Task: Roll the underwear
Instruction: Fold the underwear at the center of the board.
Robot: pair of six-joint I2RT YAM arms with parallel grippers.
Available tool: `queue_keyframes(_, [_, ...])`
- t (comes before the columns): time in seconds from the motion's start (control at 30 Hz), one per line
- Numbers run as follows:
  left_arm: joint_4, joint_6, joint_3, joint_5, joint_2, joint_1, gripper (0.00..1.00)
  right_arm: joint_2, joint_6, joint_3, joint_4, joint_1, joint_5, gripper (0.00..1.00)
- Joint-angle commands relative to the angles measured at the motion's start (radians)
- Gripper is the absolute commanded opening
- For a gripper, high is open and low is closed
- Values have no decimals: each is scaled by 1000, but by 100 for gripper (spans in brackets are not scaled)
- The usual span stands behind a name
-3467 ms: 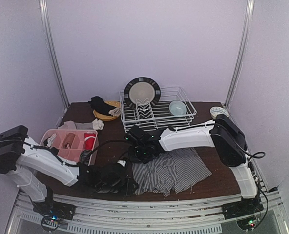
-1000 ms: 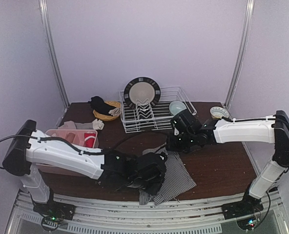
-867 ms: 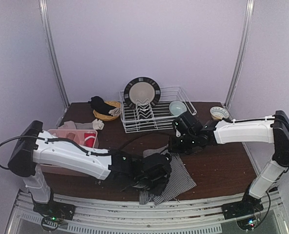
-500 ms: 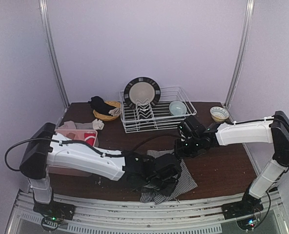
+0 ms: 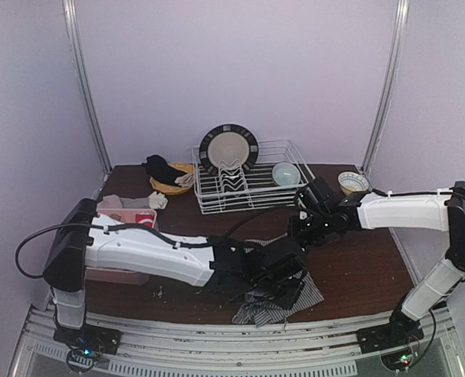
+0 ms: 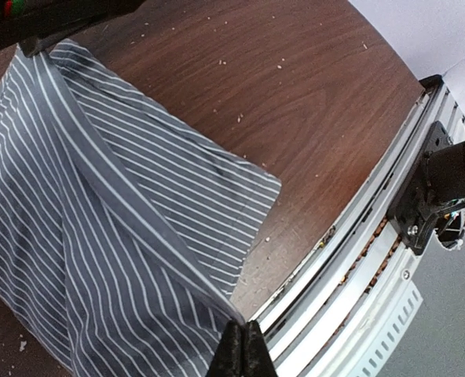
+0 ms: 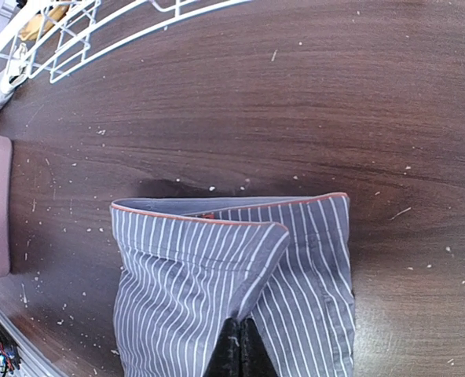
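Note:
The underwear (image 5: 311, 294) is grey cloth with thin white stripes and a red-trimmed waistband, lying folded over itself near the table's front edge. My left gripper (image 5: 283, 276) reaches across it from the left. In the left wrist view it (image 6: 244, 345) is shut on the lifted side edge of the underwear (image 6: 99, 196), close to the front rail. My right gripper (image 5: 305, 234) sits at the far end of the cloth. In the right wrist view it (image 7: 238, 339) is shut on a raised fold of the underwear (image 7: 185, 275) just in front of the waistband.
A white wire dish rack (image 5: 252, 184) at the back holds a dark-rimmed plate (image 5: 228, 149) and a pale bowl (image 5: 286, 173). A small bowl (image 5: 352, 182) stands at back right. A pink tray (image 5: 122, 228) is at left, a yellow dish with a black sock (image 5: 166, 171) behind it.
Both arms have moved right with the cloth. The left gripper has carried its edge over the rest, so the underwear lies narrower and further right than before.

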Motion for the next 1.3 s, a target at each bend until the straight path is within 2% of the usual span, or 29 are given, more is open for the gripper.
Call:
queue_keyframes(0.0, [10,39,71,31,69,-6,0,9,-16,-24,7,-25,-9,0])
queue_keyframes(0.3, [33,71,207,72,176,9,0,-8,-46,-16,-36,-46,-8,0])
queue_keyframes(0.67, [85,78,285,138,292,41,0,51,-48,-40,-35,-109,-4,0])
queue_keyframes(0.7, [79,83,300,142,305,41,3,57,-46,-39,-43,-112,0,0])
queue_keyframes(0.73, [75,88,305,145,306,41,15,57,-46,-39,-50,-115,0,5])
queue_keyframes(0.8, [79,95,288,146,285,42,39,33,-43,-44,-59,-115,3,32])
queue_keyframes(0.87, [91,103,240,129,235,41,54,-14,-40,-49,-67,-115,17,46])
queue_keyframes(0.93, [96,108,177,105,163,40,68,-67,-34,-46,-93,-115,29,54])
queue_keyframes(1.03, [98,115,64,76,36,40,84,-147,-29,-48,-129,-111,34,57])
queue_keyframes(1.13, [120,110,-69,29,-96,42,84,-220,-17,-94,-124,-86,17,54])
queue_keyframes(1.2, [149,116,-139,11,-154,59,77,-256,2,-145,-88,-50,0,48])
queue_keyframes(1.27, [172,107,-176,40,-171,102,64,-285,27,-217,-45,10,-4,38])
